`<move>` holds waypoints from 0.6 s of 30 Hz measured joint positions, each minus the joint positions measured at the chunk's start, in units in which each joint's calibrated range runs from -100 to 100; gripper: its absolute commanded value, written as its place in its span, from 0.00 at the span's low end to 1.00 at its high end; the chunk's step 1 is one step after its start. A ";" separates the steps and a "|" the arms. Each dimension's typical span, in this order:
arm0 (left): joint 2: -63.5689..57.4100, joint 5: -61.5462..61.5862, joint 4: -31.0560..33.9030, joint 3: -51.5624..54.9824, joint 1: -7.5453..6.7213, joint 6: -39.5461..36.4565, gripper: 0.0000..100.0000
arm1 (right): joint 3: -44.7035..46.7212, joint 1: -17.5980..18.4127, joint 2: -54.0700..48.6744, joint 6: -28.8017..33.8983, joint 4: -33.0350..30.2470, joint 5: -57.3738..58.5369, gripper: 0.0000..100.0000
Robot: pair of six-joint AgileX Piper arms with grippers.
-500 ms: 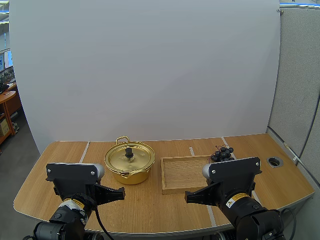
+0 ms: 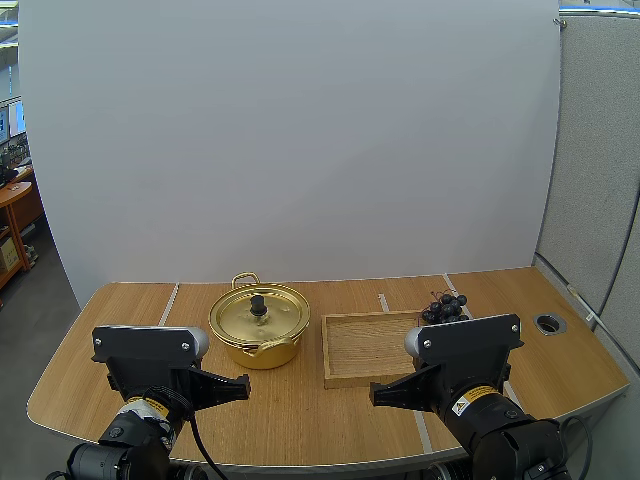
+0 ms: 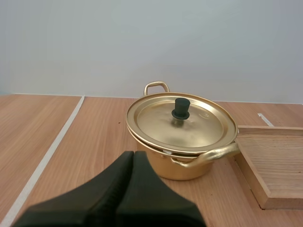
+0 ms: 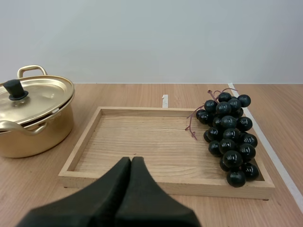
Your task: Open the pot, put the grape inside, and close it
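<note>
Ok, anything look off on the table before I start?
The lid seems to sit slightly askew on the pot, a gap showing under its rim. The grapes lie in the wooden tray; nothing spilled.

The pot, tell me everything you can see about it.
The pot is shiny gold-coloured metal, round and shallow, standing upright on the wooden table. Its lid is on, topped by a small black knob. Two looped handles stick out at opposite sides, a far handle and a near handle. The wooden tray lies close beside it without touching. Nothing else touches it.
</note>
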 measured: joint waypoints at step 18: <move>0.00 -5.96 1.63 -0.35 0.00 0.91 0.00 | -3.25 0.00 0.00 0.00 -1.57 2.78 0.00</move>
